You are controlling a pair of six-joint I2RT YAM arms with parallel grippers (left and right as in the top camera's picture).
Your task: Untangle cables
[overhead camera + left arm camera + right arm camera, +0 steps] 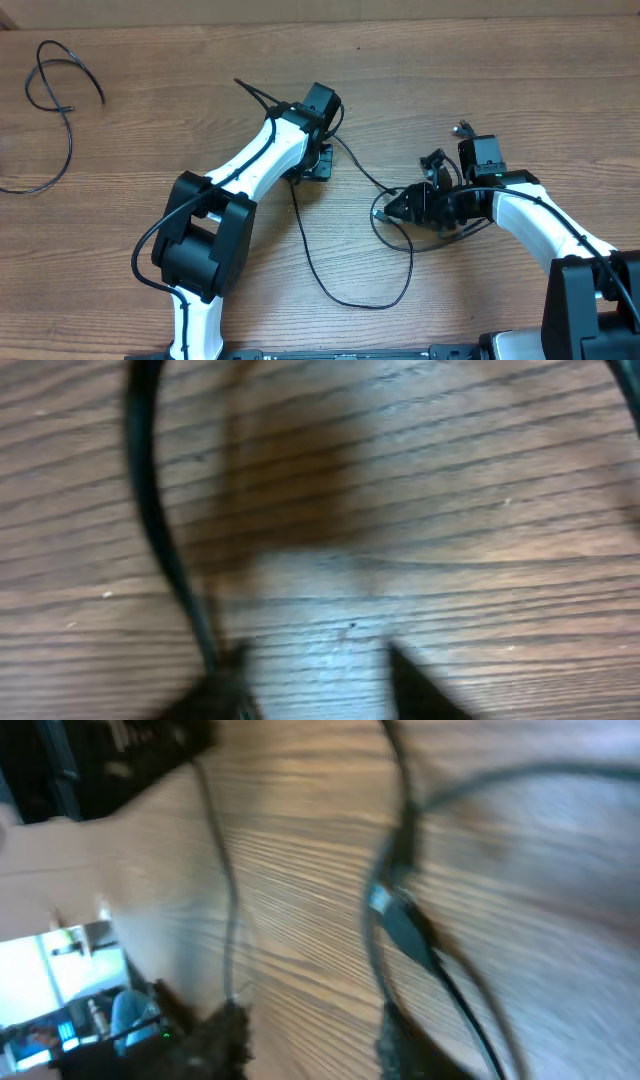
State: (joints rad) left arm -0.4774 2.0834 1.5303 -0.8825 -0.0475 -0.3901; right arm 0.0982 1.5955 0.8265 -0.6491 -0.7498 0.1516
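Observation:
One black cable [305, 235] runs from under my left gripper [318, 165] down the table, curves round and ends in loops at my right gripper [386, 210]. Another cable [52, 95] lies looped apart at the far left. The left wrist view is blurred: the left gripper [318, 685] stands open over bare wood, and a cable [160, 530] passes beside its left finger [225, 690], not between the jaws. The right gripper [310, 1040] is open too. A cable with a plug connector [395, 915] lies just ahead of its right finger [395, 1045].
The wooden table [500, 70] stretches to a far edge along the top of the overhead view. My left arm [250, 165] crosses the middle, and the right arm [540, 215] comes in from the lower right. A small dark object [462, 128] lies behind the right gripper.

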